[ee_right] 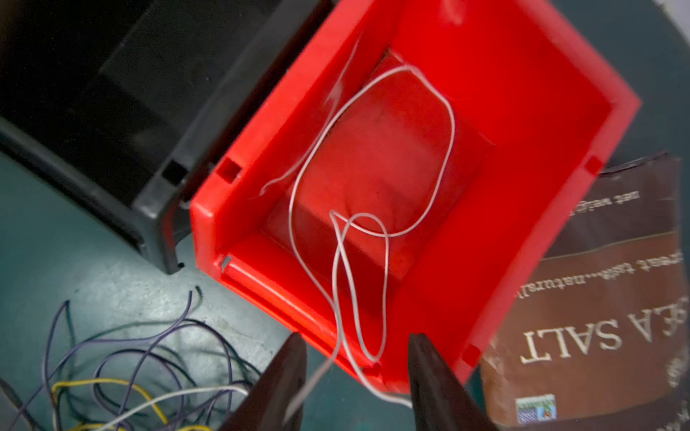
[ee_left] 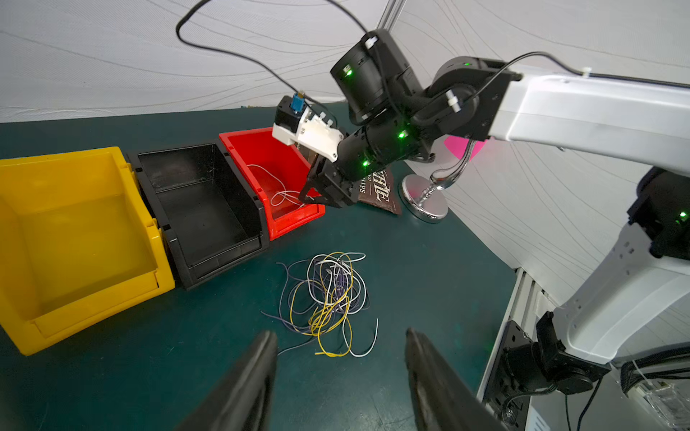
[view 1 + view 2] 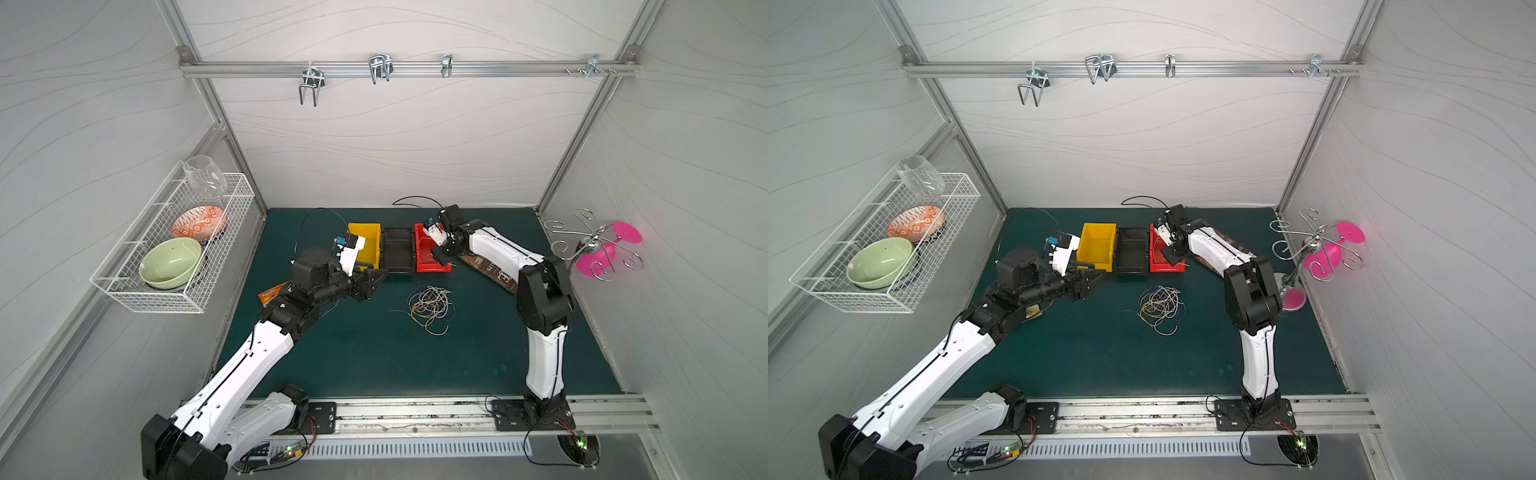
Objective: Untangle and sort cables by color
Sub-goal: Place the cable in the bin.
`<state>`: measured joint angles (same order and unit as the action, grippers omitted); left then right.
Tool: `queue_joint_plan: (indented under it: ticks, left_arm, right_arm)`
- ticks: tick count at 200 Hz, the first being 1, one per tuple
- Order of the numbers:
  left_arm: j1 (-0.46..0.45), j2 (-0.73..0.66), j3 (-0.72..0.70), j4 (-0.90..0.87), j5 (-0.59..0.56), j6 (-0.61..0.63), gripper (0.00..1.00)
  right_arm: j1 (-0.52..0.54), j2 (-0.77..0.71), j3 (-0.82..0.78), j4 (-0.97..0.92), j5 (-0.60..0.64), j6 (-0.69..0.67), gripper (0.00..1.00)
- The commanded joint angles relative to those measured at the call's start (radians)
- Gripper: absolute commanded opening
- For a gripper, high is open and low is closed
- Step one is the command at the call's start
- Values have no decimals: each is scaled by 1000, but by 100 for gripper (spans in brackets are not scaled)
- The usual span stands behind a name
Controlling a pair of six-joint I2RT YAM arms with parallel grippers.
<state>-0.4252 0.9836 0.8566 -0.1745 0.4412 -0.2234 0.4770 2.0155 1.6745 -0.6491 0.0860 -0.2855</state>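
Both arms' jaws stand apart and empty; one white cable [image 1: 453,127] lies in the red bin [image 1: 522,56].

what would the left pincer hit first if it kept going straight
Probably the tangled cables, dead ahead of the open left pincer; depth is unclear, so it might pass above them.
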Motion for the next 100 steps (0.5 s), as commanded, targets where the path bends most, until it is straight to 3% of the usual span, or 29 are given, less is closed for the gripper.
queue_joint_plan:
  ticks: [1, 50, 100]
  left_arm:
    - [3, 5, 3, 57, -19, -28, 59]
    - [3, 13, -23, 64, -22, -86, 64]
    - [4, 37, -57, 64, 0, -133, 64]
  right_arm:
    - [-11, -112, 6, -42, 2, 3, 53]
    - [-26, -286, -83, -46, -36, 39, 64]
    - [-71, -518, -252, -20, -185, 133, 75]
